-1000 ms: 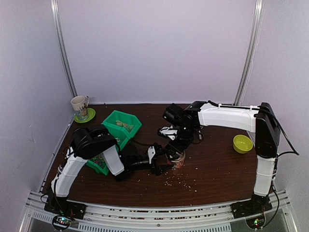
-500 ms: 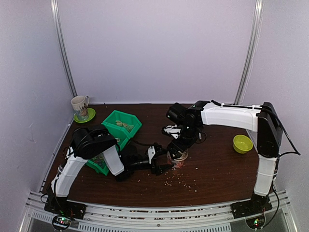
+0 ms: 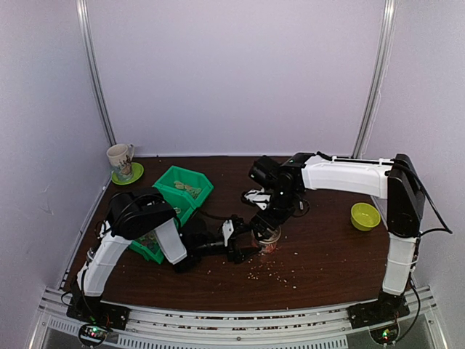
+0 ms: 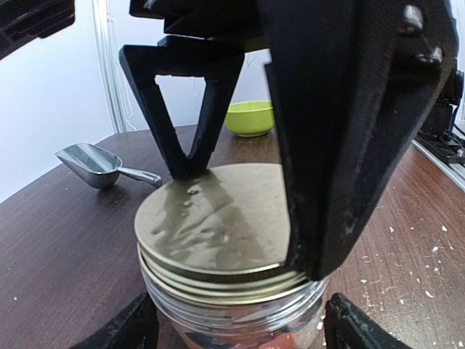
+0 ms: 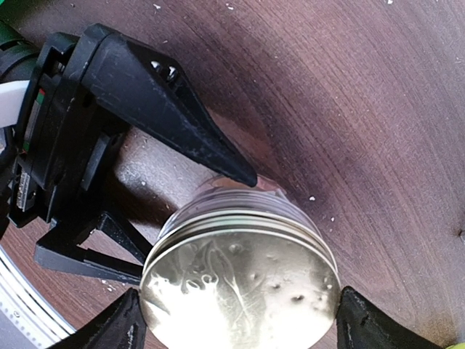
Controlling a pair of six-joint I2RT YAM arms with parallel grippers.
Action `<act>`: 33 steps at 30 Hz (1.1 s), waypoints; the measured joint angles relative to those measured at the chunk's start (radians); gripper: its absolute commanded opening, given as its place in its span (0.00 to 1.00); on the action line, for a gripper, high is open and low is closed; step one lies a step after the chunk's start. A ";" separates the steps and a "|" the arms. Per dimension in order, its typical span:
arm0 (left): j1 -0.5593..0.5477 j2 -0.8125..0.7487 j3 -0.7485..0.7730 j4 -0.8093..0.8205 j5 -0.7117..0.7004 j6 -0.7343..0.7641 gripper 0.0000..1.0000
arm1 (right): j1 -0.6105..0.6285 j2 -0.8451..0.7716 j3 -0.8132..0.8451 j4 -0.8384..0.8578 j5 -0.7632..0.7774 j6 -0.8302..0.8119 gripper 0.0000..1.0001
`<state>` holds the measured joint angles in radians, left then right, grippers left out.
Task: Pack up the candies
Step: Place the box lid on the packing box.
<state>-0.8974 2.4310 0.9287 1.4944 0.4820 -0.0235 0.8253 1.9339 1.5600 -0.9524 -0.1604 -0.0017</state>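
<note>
Since only a slight shift of the right arm (image 3: 341, 174) is noted over the last second, lid-fitting is judged underway: the gold lid (image 4: 218, 218) is gripped by the right tool (image 5: 240, 320) atop the clear jar (image 3: 267, 241), which is clamped on the tabletop (image 3: 327, 254) by the left tool (image 4: 236, 327), candies (image 4: 280, 342) visible inside.

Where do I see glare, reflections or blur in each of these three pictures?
Left wrist view: the gold lid mirrors smeared dark shapes, and the right arm's near finger looks large and soft. Right wrist view: pale glare streaks cross the lid, while the table grain is sharp. Top view: soft overall, the jar small and indistinct.
</note>
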 measured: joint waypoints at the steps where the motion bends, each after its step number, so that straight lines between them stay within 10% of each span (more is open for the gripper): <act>1: 0.000 0.000 0.000 0.000 0.000 0.000 0.80 | 0.000 0.000 0.000 0.000 0.000 -0.001 0.88; 33: 0.000 0.000 0.001 -0.001 0.000 0.002 0.79 | 0.014 0.054 0.048 -0.024 0.006 -0.009 0.88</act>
<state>-0.8974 2.4313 0.9298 1.4937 0.4824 -0.0212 0.8394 1.9877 1.6081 -0.9760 -0.1547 -0.0105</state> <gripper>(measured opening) 0.792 0.887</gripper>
